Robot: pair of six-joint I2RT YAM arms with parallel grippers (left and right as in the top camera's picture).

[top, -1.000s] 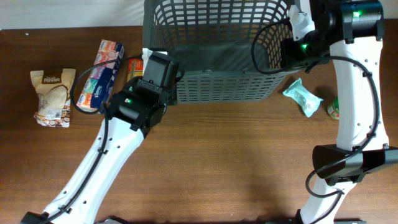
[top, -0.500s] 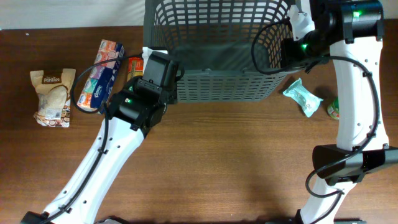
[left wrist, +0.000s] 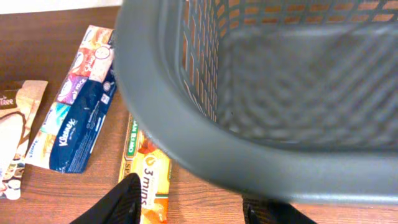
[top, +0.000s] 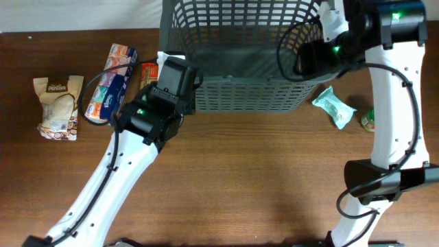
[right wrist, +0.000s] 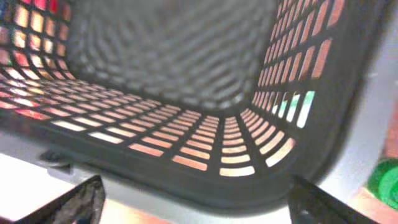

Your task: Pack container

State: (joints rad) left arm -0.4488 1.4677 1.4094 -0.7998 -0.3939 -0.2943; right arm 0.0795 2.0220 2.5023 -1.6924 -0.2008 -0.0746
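Note:
The container (top: pixel 240 96), a large dark grey lattice basket, stands at the back middle of the table and looks empty inside. My left gripper (top: pixel 168 65) is at its front-left corner. In the left wrist view the jaws (left wrist: pixel 196 208) stand open, with the thick rim (left wrist: pixel 186 143) just above them and one finger over a yellow packet (left wrist: pixel 146 180). My right gripper (top: pixel 307 60) is at the basket's right wall. Its fingers (right wrist: pixel 202 205) are spread wide, open, with the rim (right wrist: pixel 205 186) crossing between them and not pinched.
Left of the basket lie the yellow packet (top: pixel 147 72), a blue tissue pack (top: pixel 110 82) and a beige pouch (top: pixel 58 106). To its right lie a teal packet (top: pixel 334 106) and a green-topped item (top: pixel 368 120). Bare wood fills the front half of the table.
Both grippers were shut on the basket's rim and have opened. The right gripper has stayed in place, over the basket's right wall.

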